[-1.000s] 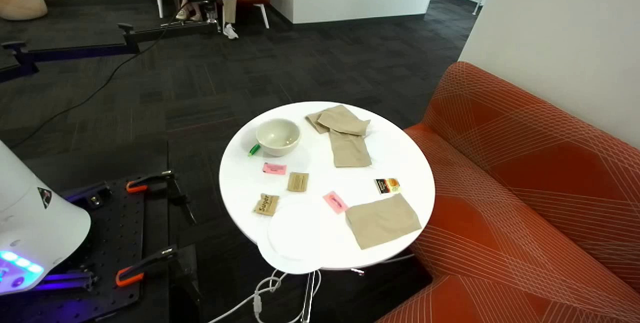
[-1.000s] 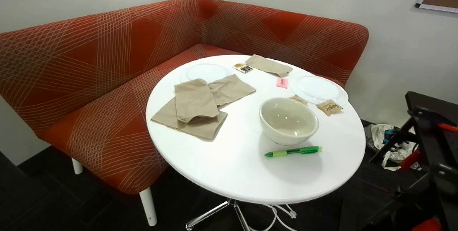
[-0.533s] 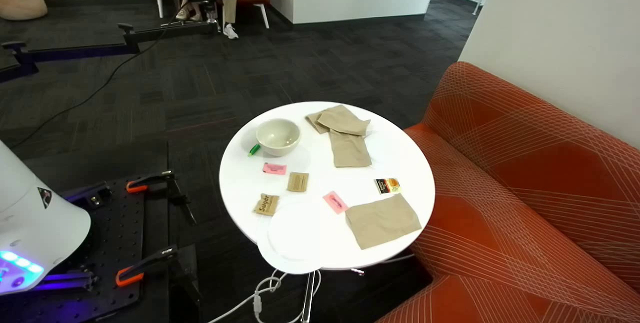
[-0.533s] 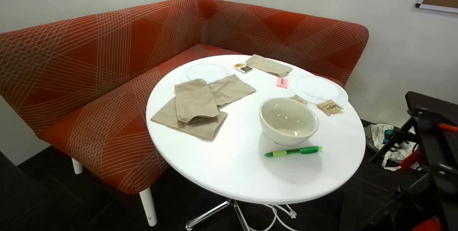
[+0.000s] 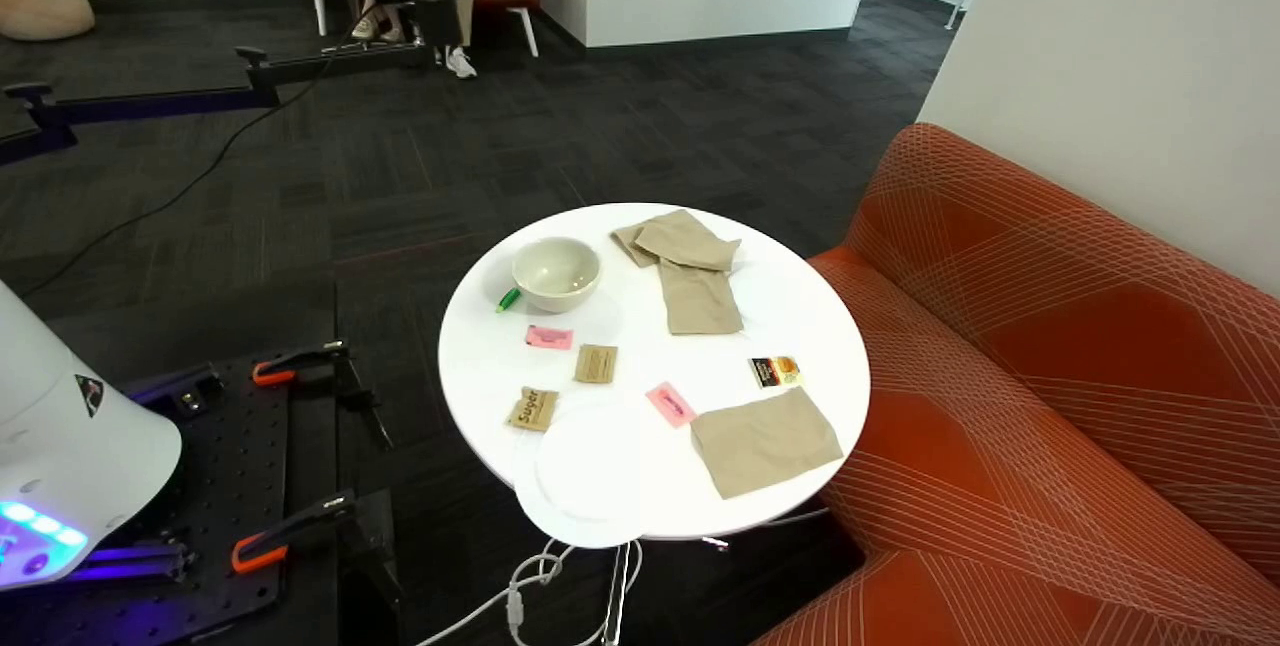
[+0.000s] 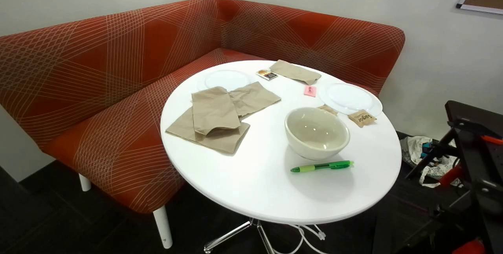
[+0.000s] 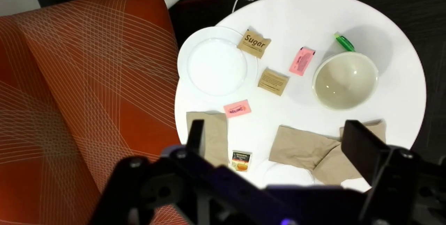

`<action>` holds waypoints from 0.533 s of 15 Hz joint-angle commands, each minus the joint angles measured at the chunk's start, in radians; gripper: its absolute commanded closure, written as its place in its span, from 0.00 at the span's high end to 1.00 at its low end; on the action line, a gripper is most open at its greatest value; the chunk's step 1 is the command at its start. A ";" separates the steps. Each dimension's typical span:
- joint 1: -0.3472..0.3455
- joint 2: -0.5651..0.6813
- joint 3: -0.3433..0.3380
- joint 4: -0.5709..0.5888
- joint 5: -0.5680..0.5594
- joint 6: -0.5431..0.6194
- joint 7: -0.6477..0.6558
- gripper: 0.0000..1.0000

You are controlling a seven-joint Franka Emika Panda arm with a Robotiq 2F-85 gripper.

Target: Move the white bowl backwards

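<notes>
Nothing picked up yet: time to reach

The white bowl [image 7: 345, 82] stands upright on the table [image 7: 296, 19], down below the fingers [image 7: 360, 150] and past their tips. In the wrist view it shows beyond the finger on that view's right side. The fingers are spread wide and hold nothing. They look to be high up and well apart from the bowl, since most of the table fits in the wrist view.

So I think the job is at its very start: getting to the bowl. It is not grabbed yet.

Next, the fingers should go over to the bowl, then down. One finger could go inside it and one outside. Then they can pinch and slide or lift the bowl back. I cannot tell for sure which way "backwards" is.

Watch the green pen [image 7: 345, 42]. It lies right by the bowl, on the side farther from the fingers in the wrist view, and a moving bowl could bump it. The brown napkins [image 7: 303, 146] show nearer to the fingers, so a low reach might catch them.
</notes>
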 commanded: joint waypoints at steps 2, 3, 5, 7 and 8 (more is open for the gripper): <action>0.041 0.074 -0.009 -0.085 0.027 0.182 -0.053 1.00; 0.047 0.094 -0.011 -0.101 0.035 0.219 -0.061 1.00; 0.061 0.147 -0.016 -0.128 0.054 0.286 -0.085 1.00; 0.074 0.204 -0.016 -0.144 0.084 0.344 -0.105 1.00; 0.082 0.235 -0.012 -0.149 0.099 0.374 -0.111 1.00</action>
